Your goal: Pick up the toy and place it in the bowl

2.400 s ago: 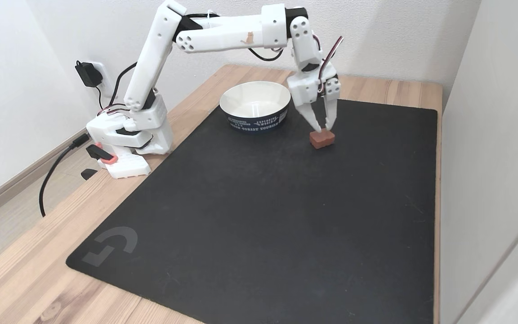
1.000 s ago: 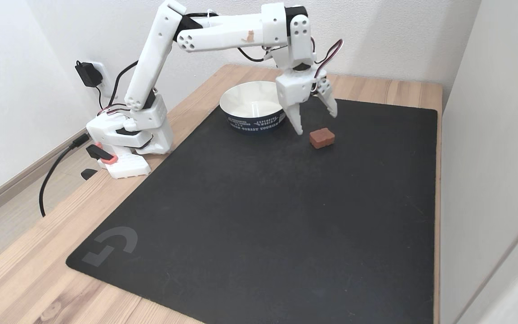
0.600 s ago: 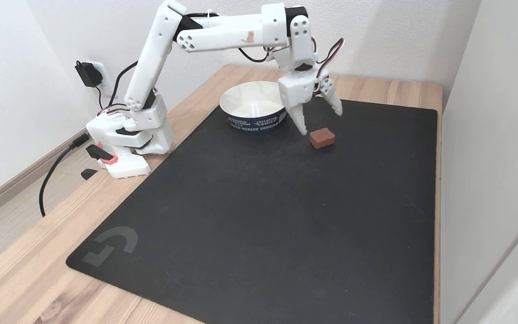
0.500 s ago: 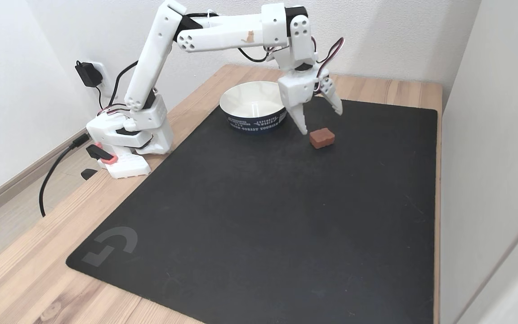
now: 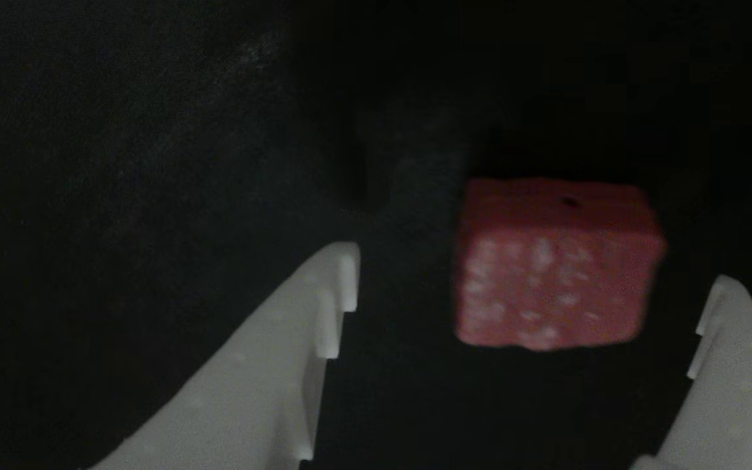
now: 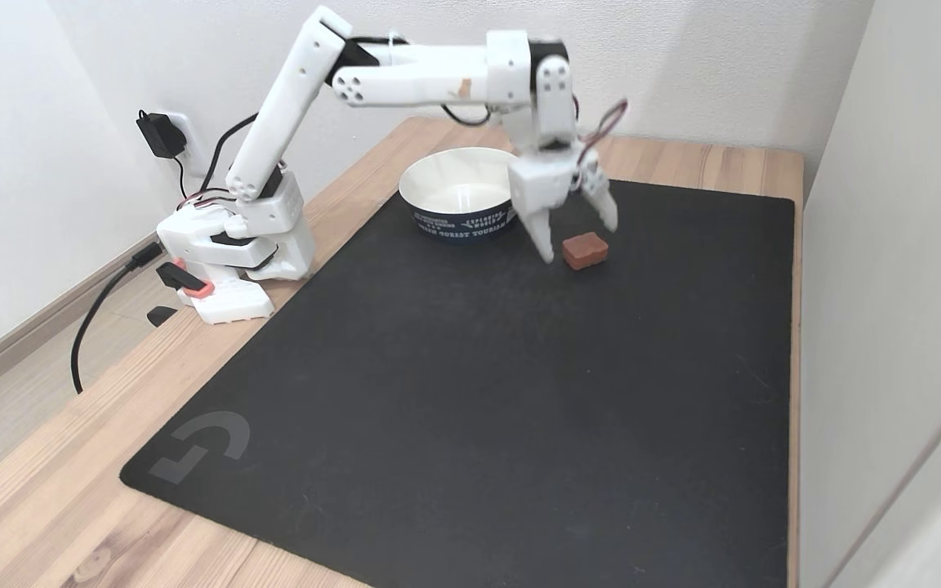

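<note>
The toy [image 6: 585, 250], a small reddish block, lies on the black mat just right of the bowl [image 6: 461, 223], which is white inside with a dark lettered band outside. My gripper [image 6: 579, 241] hangs low over the toy, partly open, with one finger to its left near the mat and the other behind and right of it. In the other view the toy [image 5: 555, 261] shows a white-speckled face and a small hole on top. It sits between the white fingertips [image 5: 333, 294] of my gripper [image 5: 532, 274], nearer the right one, touching neither.
The black mat [image 6: 479, 392] covers most of the wooden table [image 6: 46, 506]. The arm's base [image 6: 229, 261] stands at the table's left edge, with cables and a wall plug [image 6: 158, 135] behind. A wall [image 6: 887, 245] runs close along the right edge.
The gripper, nearly closed above the toy at first, opened partway. In the last half second it came down, and its fingers now stand on either side of the toy.
</note>
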### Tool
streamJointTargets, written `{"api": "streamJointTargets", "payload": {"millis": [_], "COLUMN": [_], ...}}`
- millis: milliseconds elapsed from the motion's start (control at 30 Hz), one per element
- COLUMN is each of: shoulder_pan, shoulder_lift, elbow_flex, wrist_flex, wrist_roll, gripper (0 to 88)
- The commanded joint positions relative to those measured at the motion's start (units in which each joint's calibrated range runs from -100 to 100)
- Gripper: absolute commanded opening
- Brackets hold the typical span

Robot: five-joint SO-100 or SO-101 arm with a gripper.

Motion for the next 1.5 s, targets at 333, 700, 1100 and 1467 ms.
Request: {"api": "streamJointTargets", "payload": {"millis": [333,700,1100,1467], "shoulder_pan": [1.23,1.23,-0.45,-4.13], "shoulder_lift": [5.09,6.01,3.93,-14.25], "elbow_flex": [-2.23,-2.23,-4.93,-6.47], "wrist_flex": [-2.59,-2.76,-4.88,-5.81], "wrist_roll": [-0.19,-1.39,-1.96,-6.45], "gripper": [35.6,14.1,2.2,2.2]}}
